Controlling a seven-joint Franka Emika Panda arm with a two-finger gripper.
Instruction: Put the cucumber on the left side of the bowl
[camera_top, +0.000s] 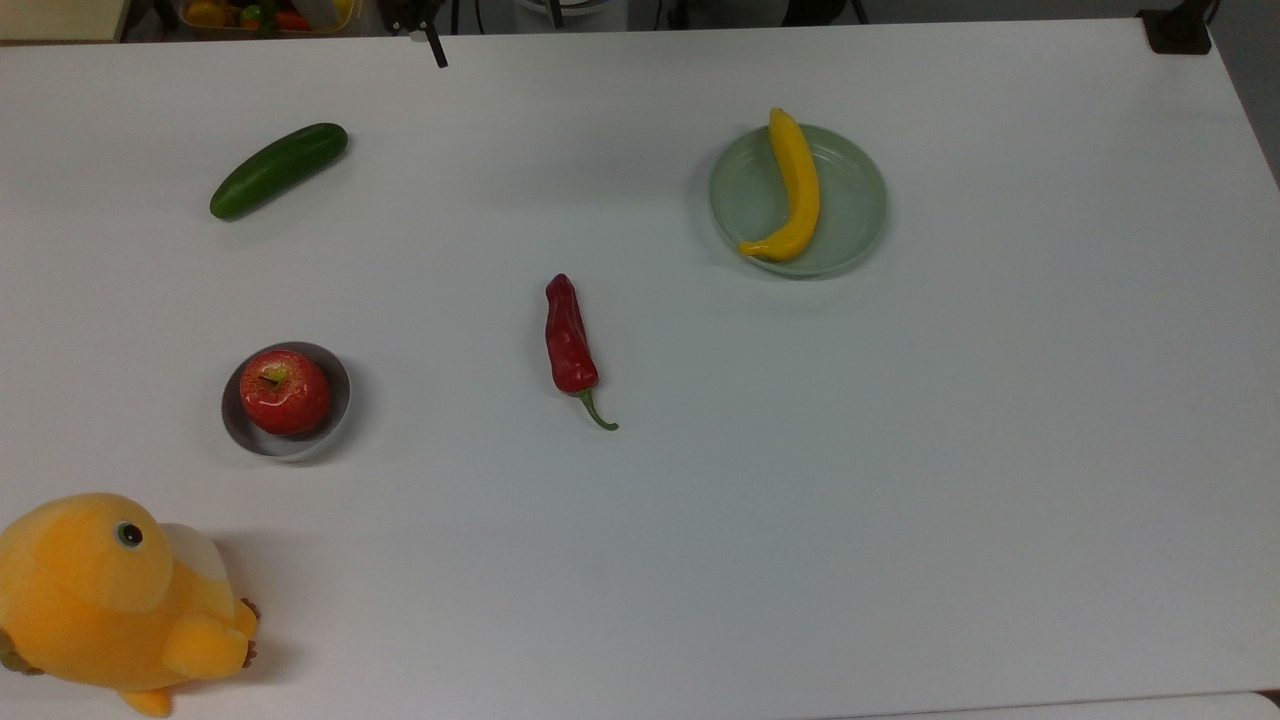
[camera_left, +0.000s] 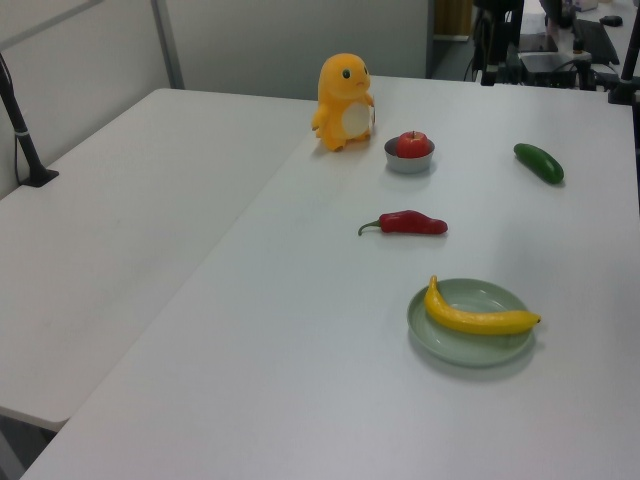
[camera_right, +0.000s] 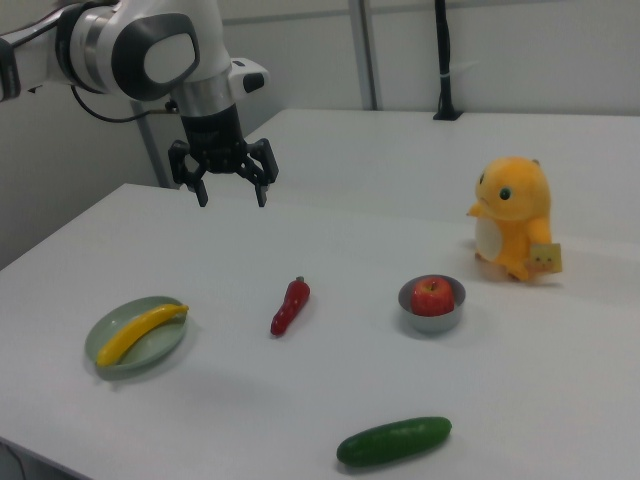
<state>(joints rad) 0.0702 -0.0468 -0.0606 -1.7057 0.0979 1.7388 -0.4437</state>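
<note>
The dark green cucumber (camera_top: 278, 170) lies flat on the white table at the top view's upper left, well away from the small grey bowl (camera_top: 342, 396). A red apple (camera_top: 285, 391) sits in the bowl. In the right view the cucumber (camera_right: 394, 441) is at the near edge, with the bowl (camera_right: 431, 320) behind it. My gripper (camera_right: 232, 198) hangs open and empty high above the table's far side, left of the pepper in the right view. One dark fingertip (camera_top: 437, 54) shows at the top view's upper edge. The left view has the cucumber (camera_left: 538, 162) right of the bowl (camera_left: 408, 165).
A red chili pepper (camera_top: 570, 340) lies mid-table. A pale green plate (camera_top: 860, 200) carries a yellow banana (camera_top: 797, 190) at the top view's upper right. An orange plush toy (camera_top: 110, 600) stands at the top view's lower left corner.
</note>
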